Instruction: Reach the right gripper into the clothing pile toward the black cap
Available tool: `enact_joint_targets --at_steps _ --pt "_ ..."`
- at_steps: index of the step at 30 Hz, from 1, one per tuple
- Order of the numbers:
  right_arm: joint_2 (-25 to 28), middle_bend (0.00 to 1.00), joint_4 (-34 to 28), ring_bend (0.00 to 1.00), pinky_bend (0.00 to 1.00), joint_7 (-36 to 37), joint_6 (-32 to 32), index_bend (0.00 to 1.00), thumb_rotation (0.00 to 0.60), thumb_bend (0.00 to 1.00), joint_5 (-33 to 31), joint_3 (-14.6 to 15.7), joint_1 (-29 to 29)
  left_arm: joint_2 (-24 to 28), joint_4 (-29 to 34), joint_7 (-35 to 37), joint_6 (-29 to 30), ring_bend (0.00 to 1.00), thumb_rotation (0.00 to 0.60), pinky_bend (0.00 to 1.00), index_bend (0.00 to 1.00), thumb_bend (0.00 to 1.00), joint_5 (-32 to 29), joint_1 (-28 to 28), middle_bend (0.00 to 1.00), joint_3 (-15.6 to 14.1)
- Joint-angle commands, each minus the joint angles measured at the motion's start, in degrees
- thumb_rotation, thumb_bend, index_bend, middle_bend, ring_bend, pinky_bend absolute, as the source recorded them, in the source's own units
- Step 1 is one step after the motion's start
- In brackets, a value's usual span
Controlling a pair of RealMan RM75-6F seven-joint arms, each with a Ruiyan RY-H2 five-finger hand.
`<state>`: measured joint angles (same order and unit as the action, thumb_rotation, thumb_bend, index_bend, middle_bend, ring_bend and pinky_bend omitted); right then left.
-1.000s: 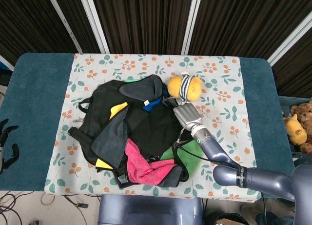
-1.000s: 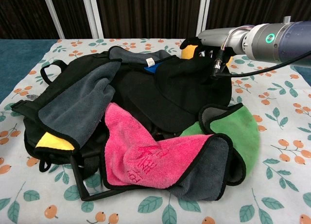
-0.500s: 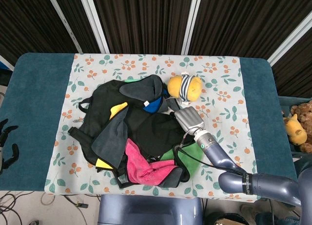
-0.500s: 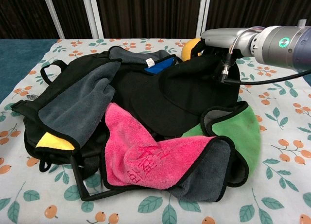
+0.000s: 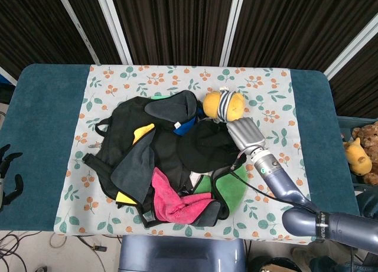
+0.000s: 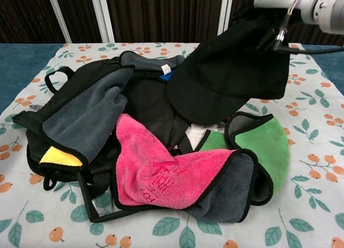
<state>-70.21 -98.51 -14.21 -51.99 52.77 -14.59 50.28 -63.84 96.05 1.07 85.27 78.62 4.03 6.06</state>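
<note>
right hand (image 5: pixel 245 132): holds the black cap (image 6: pixel 228 78) by its back edge, fingers shut on the cloth.
cap spot: up off the clothing pile (image 5: pixel 159 160), brim tipped down over the pink towel (image 6: pixel 161 172) & green cloth (image 6: pixel 263 143).
left hand (image 5: pixel 9 174): far off at the table's left edge, holds nothing, fingers apart.
step: reach looks done, cap is in hand.
do it well: keep grip tight, lift slow & straight up so the brim doesn't snag other clothes.
watch: orange plush toy (image 5: pixel 224 105) is just beside the wrist, don't bump it.
</note>
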Motion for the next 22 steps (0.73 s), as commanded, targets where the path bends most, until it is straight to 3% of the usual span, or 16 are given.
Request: enact_joint_targets --at_steps 1,15,22 --pt "3.60 0.65 -2.28 0.62 0.50 3.80 -0.33 0.61 0.600 0.47 -0.25 -2.24 -1.58 -0.01 0.03 -0.01 0.00 0.10 0.600 0.00 0.22 0.59 0.04 0.01 0.06 0.00" --pt "19.08 0.65 -8.62 0.62 0.50 18.58 -0.40 0.61 0.600 0.47 2.05 -9.37 -7.64 -0.07 0.12 -0.14 0.22 0.10 0.600 0.00 0.22 0.59 0.24 -0.03 0.06 0.01" --pt "26.10 0.65 -11.83 0.62 0.50 33.27 1.56 0.61 0.600 0.47 2.41 -14.43 -11.86 -0.14 0.02 -0.18 0.39 0.10 0.600 0.00 0.22 0.59 0.43 -0.09 0.06 -0.03"
